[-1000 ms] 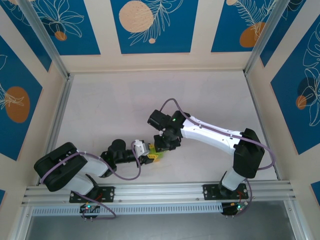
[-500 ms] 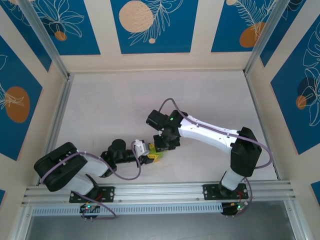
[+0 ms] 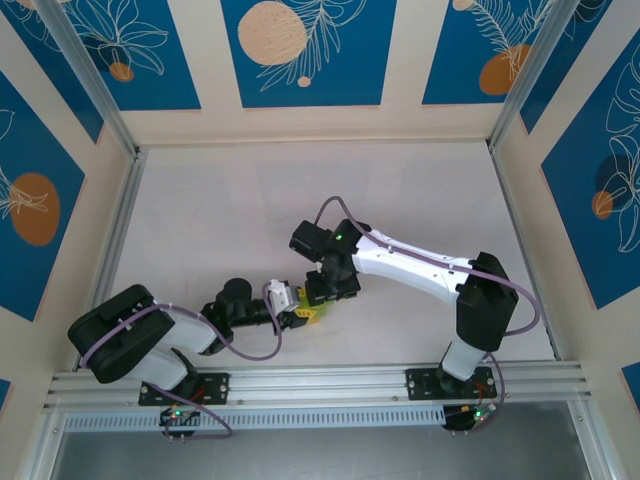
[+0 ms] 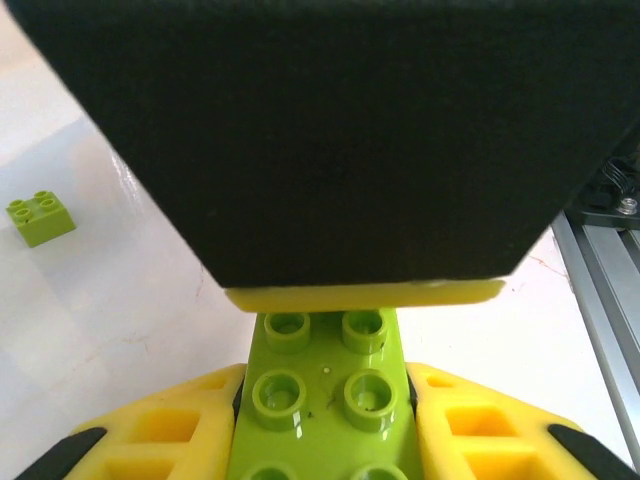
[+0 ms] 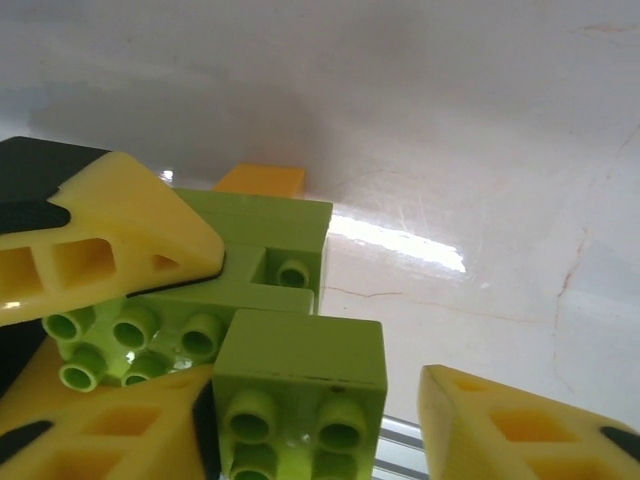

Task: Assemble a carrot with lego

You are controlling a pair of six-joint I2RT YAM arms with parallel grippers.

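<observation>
My left gripper (image 3: 297, 318) is shut on a lime-green lego cluster (image 3: 313, 316) low over the table. In the left wrist view the studded green plate (image 4: 325, 385) sits pinched between the yellow fingers (image 4: 165, 415). My right gripper (image 3: 326, 291) hovers right over it, its black body and a yellow finger edge (image 4: 365, 294) covering the cluster's far end. In the right wrist view a square lime-green brick (image 5: 300, 375) sits on the cluster (image 5: 270, 245). The right gripper (image 5: 315, 420) is open, with a gap between the brick and the right finger (image 5: 530, 430). An orange brick (image 5: 260, 180) peeks out behind the cluster.
A loose lime-green brick (image 4: 40, 218) lies on the white table beyond the left gripper's fingertips. The aluminium rail (image 3: 320, 382) runs along the near edge, close behind both grippers. Open table (image 3: 300, 190) stretches to the far wall.
The right gripper's jaws have spread apart from the square green brick. The right arm has shifted slightly left. The left gripper and its cluster have not moved.
</observation>
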